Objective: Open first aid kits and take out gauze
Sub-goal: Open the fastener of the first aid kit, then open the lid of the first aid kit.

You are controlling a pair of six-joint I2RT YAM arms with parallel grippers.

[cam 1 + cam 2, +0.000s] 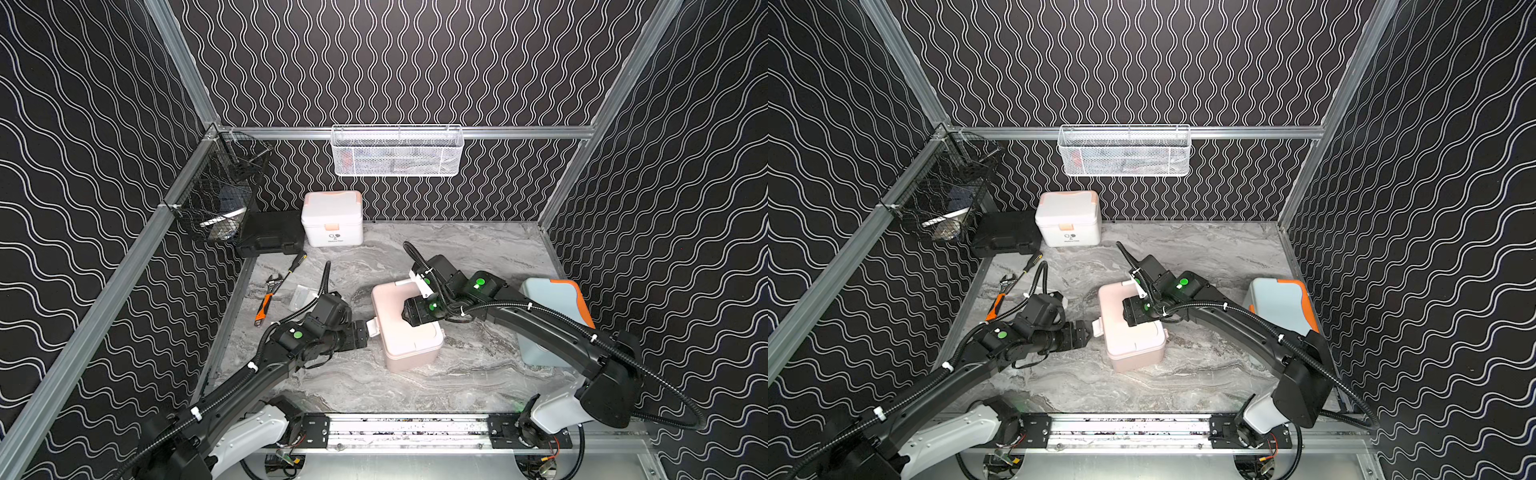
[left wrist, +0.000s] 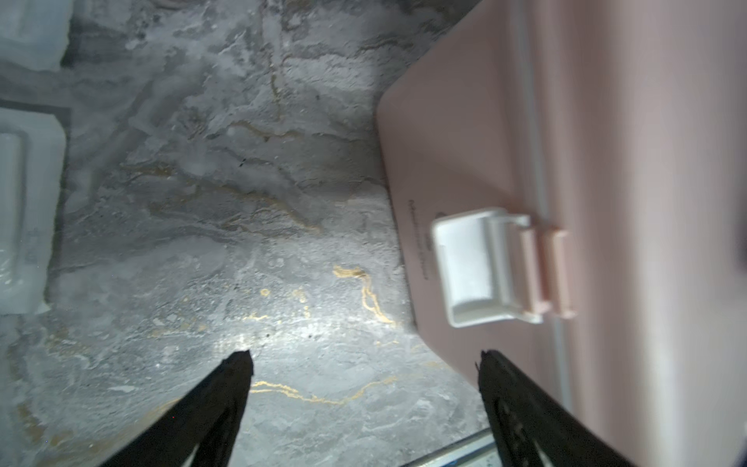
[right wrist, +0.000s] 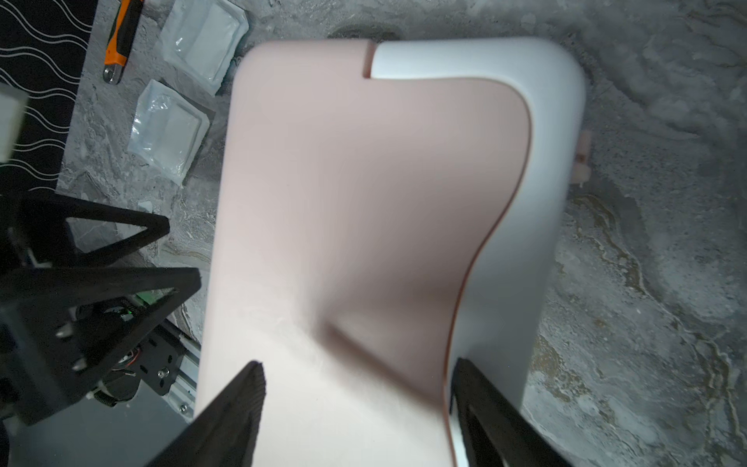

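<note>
Pink kit [image 1: 409, 345] sits mid-table w/ white latch [image 2: 477, 267] sticking out its left side, just right of left gripper [image 2: 364, 358], spread wide & empty, so nearer than right gripper [image 3: 357, 364], also open, over lid [image 3: 364, 182].

Black walls [image 1: 395, 62] lined with white wavy stripes close in my workspace, framed by aluminium rails [image 1: 291, 132]. My worktop [image 1: 478, 249] is grey marble-patterned. A white mesh basket [image 1: 415, 164] hangs on the back rail and a black wire basket [image 1: 216, 195] on the left one.
</note>
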